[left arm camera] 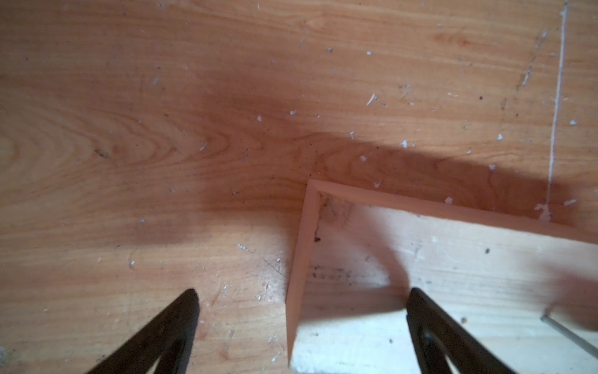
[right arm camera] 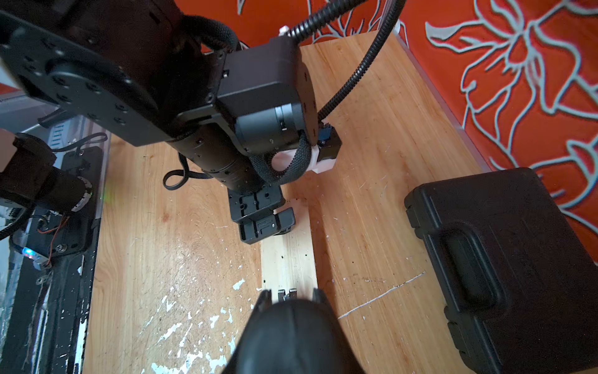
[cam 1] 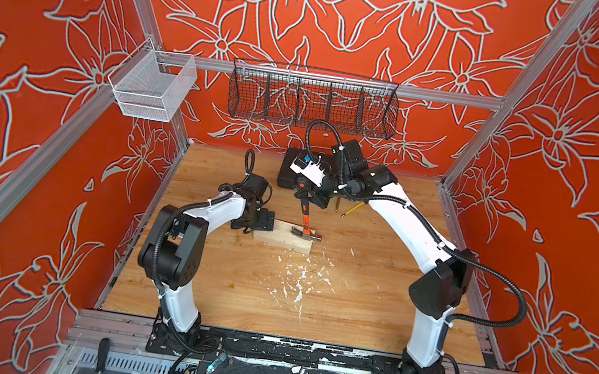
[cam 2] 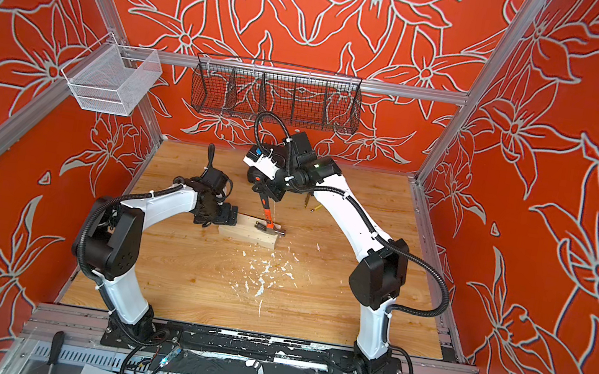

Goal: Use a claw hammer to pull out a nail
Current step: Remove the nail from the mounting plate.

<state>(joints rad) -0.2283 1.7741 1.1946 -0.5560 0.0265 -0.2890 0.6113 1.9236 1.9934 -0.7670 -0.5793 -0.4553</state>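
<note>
Nearest, two black-handled screwdrivers (cam 1: 103, 352) lie at the front edge, one at each side. Two arms rise there, the left arm (cam 1: 176, 246) and the right arm (cam 1: 436, 285). Many white flecks (cam 1: 300, 280) dot the wooden counter (cam 1: 225, 297).

Next comes one wood block (cam 1: 274, 238). The left fingers (left arm camera: 184, 311) are spread wide and hold nothing. One is over the block's end and one is over the counter.

One claw hammer (cam 1: 304, 219) rests its silver head on the block's top, with its handle tilting up and back. The right fingers (right arm camera: 318, 296) are clenched on its black end. One tiny nail (right arm camera: 285, 296) seems to sit in the claw's fork, but it is too small to be sure.

Farther back lie one yellow pencil (cam 1: 353, 209) and one black case (right arm camera: 504, 259). Two baskets hang on the rails: one white mesh basket (cam 1: 151, 89) and one black wire basket (cam 1: 312, 103) with five parts.
</note>
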